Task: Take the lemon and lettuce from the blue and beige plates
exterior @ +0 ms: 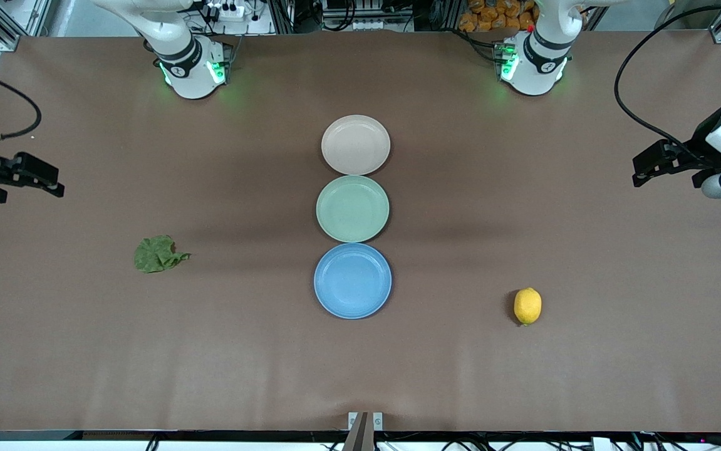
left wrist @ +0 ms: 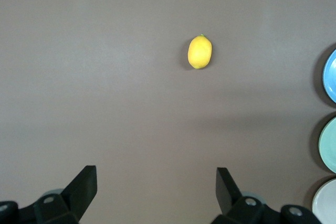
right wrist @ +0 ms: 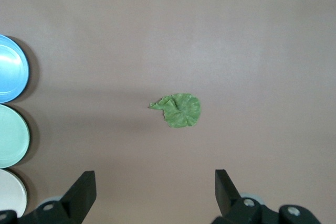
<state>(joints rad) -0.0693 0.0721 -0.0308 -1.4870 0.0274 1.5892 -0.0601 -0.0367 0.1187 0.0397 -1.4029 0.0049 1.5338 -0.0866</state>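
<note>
A yellow lemon (exterior: 527,305) lies on the bare table toward the left arm's end, also in the left wrist view (left wrist: 200,52). A green lettuce leaf (exterior: 158,254) lies on the table toward the right arm's end, also in the right wrist view (right wrist: 180,109). The blue plate (exterior: 352,280) and the beige plate (exterior: 356,145) are both empty. My left gripper (exterior: 638,174) (left wrist: 156,174) is open and empty, up over the table's left-arm end. My right gripper (exterior: 59,183) (right wrist: 154,176) is open and empty, up over the right-arm end.
An empty green plate (exterior: 352,208) sits between the beige and blue plates in a row down the table's middle; the blue one is nearest the front camera. The plates' rims show at the edge of both wrist views.
</note>
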